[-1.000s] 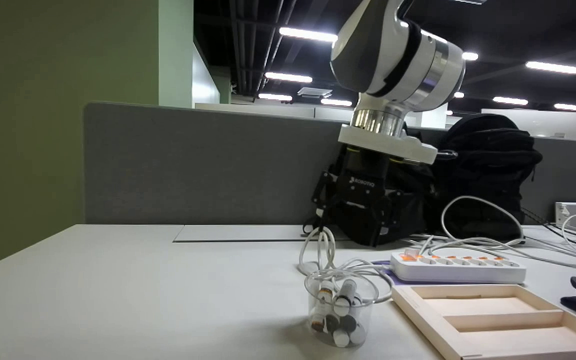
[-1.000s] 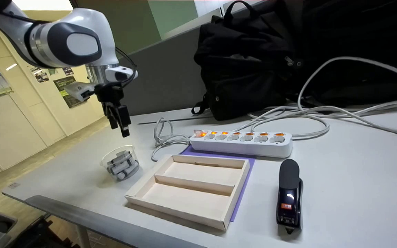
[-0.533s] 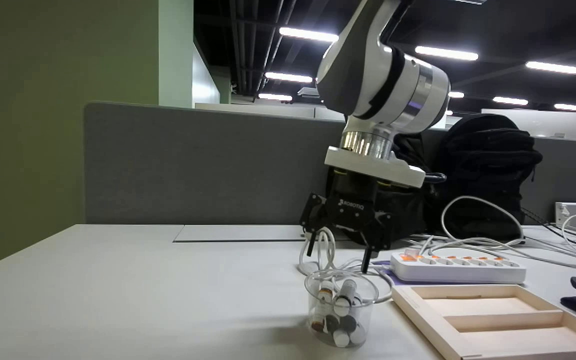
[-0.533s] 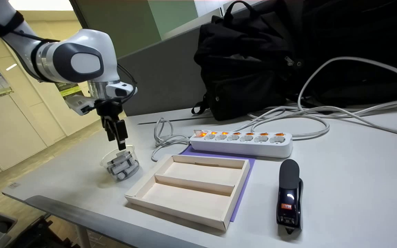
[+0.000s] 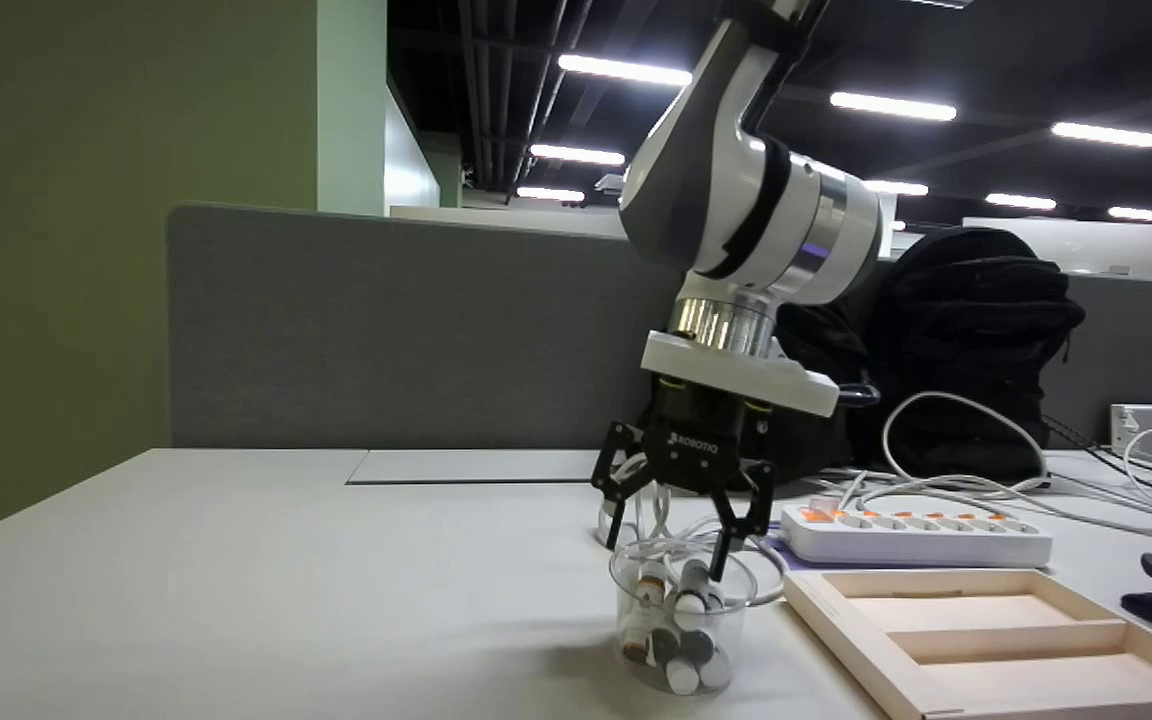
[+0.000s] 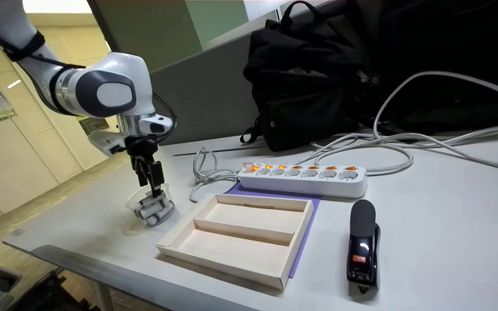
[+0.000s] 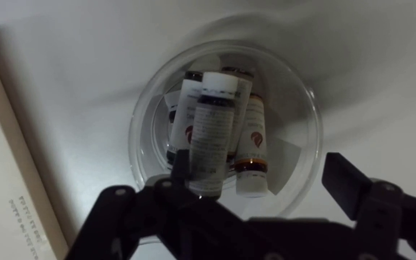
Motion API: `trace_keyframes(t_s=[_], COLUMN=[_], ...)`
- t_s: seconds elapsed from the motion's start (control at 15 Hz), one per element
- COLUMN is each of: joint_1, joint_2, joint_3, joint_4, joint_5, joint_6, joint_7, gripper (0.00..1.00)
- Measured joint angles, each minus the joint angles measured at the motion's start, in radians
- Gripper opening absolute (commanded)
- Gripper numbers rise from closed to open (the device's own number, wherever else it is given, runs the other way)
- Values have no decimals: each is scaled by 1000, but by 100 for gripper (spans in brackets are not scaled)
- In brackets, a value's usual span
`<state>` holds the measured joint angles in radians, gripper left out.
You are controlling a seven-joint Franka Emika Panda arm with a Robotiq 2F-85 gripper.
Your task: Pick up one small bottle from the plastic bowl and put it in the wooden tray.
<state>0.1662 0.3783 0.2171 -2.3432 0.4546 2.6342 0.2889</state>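
Judged at grasp approach, with gripper (image 5: 665,562) spread and unladen at mouth of clear plastic bowl (image 7: 133,131). Note white-capped vial (image 7: 212,141) uppermost inside. Should next descend, straddle and clamp it, then carry to wooden tray (image 6: 236,250), at bowl's 4 o'clock in an exterior view.
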Motion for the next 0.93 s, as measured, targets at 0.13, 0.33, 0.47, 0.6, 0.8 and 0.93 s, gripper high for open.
trace_keyframes(t_s=[0.13, 0.33, 0.47, 0.6, 0.8, 0.93], joint_1=[0, 0, 0, 0, -4, -17], joint_2=[12, 14, 16, 19, 25, 24], joint_3=[4, 14, 17, 18, 21, 29], joint_4=[10, 22, 27, 30, 37, 40], joint_5=[0, 0, 0, 0, 1, 7], joint_6=[6, 6, 6, 5, -6, -31], joint_7=[-5, -6, -7, -9, -28, -76], gripper=[50, 29, 15, 40, 52, 66])
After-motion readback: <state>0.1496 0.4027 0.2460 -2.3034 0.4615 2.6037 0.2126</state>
